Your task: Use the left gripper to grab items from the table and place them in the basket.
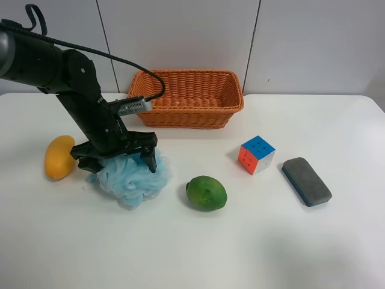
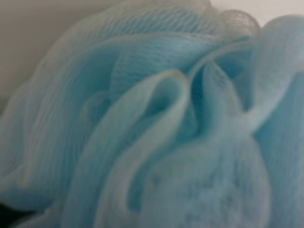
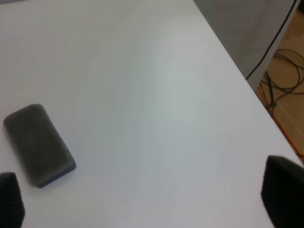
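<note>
My left gripper (image 1: 117,160) is a black claw, open, lowered over the light-blue bath pouf (image 1: 133,179) with a finger on each side of it. The pouf (image 2: 156,123) fills the left wrist view. A yellow-orange mango (image 1: 59,157) lies just beside the arm. A green round fruit (image 1: 206,192), a puzzle cube (image 1: 257,154) and a grey-and-blue board eraser (image 1: 307,180) lie further along the white table (image 1: 271,247). The wicker basket (image 1: 186,114) stands behind, with nothing showing inside. My right gripper (image 3: 147,202) is open above the table, near the eraser (image 3: 38,142).
A grey panel wall stands behind the table. The right wrist view shows the table's edge (image 3: 237,71) with cables (image 3: 285,71) on the floor beyond it. The right arm is out of the exterior high view.
</note>
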### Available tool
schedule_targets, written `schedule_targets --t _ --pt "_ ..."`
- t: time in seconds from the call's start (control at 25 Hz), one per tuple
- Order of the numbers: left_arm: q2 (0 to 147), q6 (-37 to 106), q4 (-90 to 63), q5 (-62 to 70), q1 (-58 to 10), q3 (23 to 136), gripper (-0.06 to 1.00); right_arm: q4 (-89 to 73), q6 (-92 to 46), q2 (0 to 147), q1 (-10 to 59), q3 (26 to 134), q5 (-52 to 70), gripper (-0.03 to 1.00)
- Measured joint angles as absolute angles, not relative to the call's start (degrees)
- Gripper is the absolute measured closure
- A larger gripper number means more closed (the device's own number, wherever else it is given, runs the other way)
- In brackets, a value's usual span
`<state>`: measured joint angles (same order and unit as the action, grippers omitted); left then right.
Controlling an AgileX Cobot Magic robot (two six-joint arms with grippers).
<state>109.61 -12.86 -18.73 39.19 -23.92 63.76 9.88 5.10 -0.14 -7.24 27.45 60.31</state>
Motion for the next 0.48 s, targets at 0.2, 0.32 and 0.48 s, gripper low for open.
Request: schedule_targets --t 0.2,0.32,0.48 --pt "109.79 -11.89 -20.34 38.43 -23.96 63.85 0.49 9.88 5.1 -0.14 -7.24 27.45 60.31 -0.02" --pt "109.79 -11.69 -20.6 38.43 -23.96 63.91 0.54 9.88 5.1 -0.14 -7.24 27.45 60.31 -0.02" --pt "109.79 -11.69 -20.62 38.43 -23.96 63.91 0.54 9.88 5.1 -0.14 -7.24 27.45 60.31 -0.02"
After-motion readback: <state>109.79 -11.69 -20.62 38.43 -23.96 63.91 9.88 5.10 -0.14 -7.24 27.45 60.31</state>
